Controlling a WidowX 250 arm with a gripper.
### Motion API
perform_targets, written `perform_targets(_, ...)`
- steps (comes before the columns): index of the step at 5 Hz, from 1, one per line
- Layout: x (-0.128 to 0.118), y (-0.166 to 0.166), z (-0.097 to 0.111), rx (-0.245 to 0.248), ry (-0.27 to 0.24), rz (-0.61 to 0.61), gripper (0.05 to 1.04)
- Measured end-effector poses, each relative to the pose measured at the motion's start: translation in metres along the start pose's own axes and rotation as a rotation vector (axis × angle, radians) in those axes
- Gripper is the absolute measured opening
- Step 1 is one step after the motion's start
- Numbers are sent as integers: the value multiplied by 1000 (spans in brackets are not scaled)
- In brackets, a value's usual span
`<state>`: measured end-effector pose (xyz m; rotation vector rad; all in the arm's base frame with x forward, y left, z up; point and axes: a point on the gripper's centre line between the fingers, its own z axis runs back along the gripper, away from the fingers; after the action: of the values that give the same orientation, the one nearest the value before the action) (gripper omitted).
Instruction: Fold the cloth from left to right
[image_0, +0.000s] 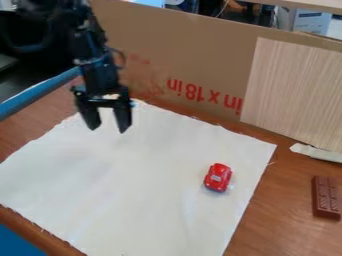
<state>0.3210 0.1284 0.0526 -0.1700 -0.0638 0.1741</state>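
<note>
This looks like a robotics lab or workshop. A black robot arm (98, 65) at the upper left holds its claw (107, 129) over a wooden worktop (290, 185). A big sheet of printed cardboard (184, 45) stands behind as a makeshift screen, with a pale wood-grain board (294, 90) against it at the right. Past its top edge show a thin cable (223, 9) and a pale box (310, 22).

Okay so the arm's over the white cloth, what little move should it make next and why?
I'd probably ease the open gripper down to the left edge of the cloth and pinch it: the gripper is empty, the cloth lies spread out, and that edge must go right, where the red toy car sits.
</note>
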Motion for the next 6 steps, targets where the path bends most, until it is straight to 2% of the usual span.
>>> perform_targets(2,-3,43,8,34,-74,-24,999)
perform_targets(3,1,51,9,81,-99,-50,999)
perform_targets(4,7,56,7,149,-112,-92,999)
perform_targets(5,9,61,-10,191,-88,-134,999)
perform_targets(6,16,73,-14,194,-90,-141,999)
